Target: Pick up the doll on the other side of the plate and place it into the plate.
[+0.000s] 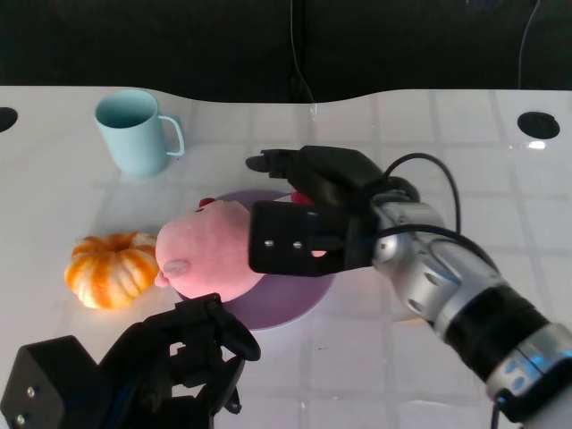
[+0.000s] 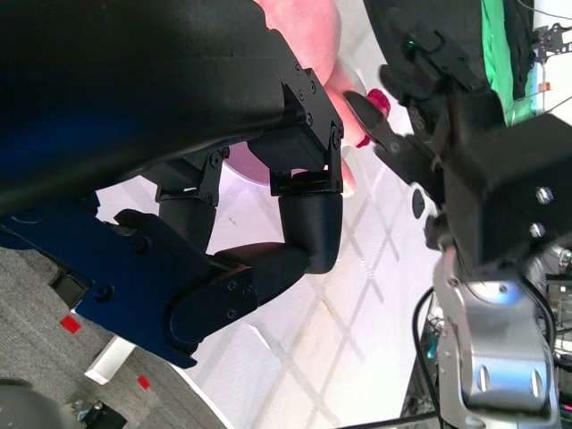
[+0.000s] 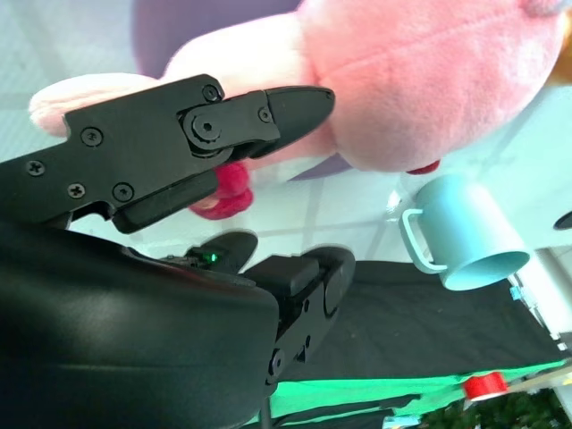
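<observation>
- Right hand (image 1: 299, 228) is opening at the pink doll's far-right end; fingers (image 3: 268, 112) lie against the plush.
- Doll lies on its side over the purple plate (image 1: 299, 299), its head overhanging the plate's left edge.
- Left hand (image 1: 192, 353) sits near the table's front edge, just below the doll, fingers curled, holding nothing.
- Orange pumpkin (image 1: 112, 268) just left of the doll.
- Light blue mug (image 1: 134, 130) stands well behind, upright.
</observation>
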`<move>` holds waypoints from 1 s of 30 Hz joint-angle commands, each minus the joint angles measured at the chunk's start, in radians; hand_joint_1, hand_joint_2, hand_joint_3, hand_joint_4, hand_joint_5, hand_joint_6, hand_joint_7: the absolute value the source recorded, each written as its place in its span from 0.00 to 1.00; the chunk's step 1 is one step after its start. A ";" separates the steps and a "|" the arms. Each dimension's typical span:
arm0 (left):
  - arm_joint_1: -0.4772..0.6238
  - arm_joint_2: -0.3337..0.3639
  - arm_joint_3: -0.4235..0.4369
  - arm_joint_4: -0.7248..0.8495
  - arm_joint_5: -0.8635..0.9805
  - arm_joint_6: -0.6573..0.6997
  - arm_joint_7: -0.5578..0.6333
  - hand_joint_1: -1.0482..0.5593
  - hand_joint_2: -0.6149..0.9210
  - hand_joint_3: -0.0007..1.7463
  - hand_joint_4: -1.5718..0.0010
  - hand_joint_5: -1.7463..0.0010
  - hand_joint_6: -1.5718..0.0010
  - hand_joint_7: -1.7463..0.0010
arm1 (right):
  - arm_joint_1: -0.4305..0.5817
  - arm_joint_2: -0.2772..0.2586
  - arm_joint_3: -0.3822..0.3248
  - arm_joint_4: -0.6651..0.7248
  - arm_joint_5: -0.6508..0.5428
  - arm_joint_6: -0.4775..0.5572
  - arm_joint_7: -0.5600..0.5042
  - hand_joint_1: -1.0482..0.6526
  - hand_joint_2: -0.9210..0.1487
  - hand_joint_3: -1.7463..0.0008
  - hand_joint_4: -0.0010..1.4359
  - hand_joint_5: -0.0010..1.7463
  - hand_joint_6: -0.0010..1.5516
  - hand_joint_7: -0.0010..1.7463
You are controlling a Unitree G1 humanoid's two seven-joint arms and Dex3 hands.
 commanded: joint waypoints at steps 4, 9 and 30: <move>-0.004 0.009 0.006 0.009 0.003 -0.015 0.002 0.42 0.77 0.60 0.58 0.00 0.54 0.21 | 0.091 -0.106 -0.004 -0.223 -0.002 -0.018 0.081 0.12 0.00 0.85 0.07 0.12 0.13 0.00; -0.008 0.010 0.006 0.012 0.005 -0.010 0.006 0.42 0.77 0.60 0.58 0.00 0.54 0.21 | 0.179 -0.178 -0.037 -0.408 0.019 -0.051 0.119 0.12 0.00 0.85 0.10 0.14 0.15 0.01; -0.006 0.002 0.007 0.002 0.000 0.001 0.011 0.44 0.79 0.60 0.59 0.00 0.55 0.22 | 0.709 -0.322 -0.351 -0.932 0.254 -0.202 0.105 0.56 0.07 0.96 0.47 0.56 0.58 0.16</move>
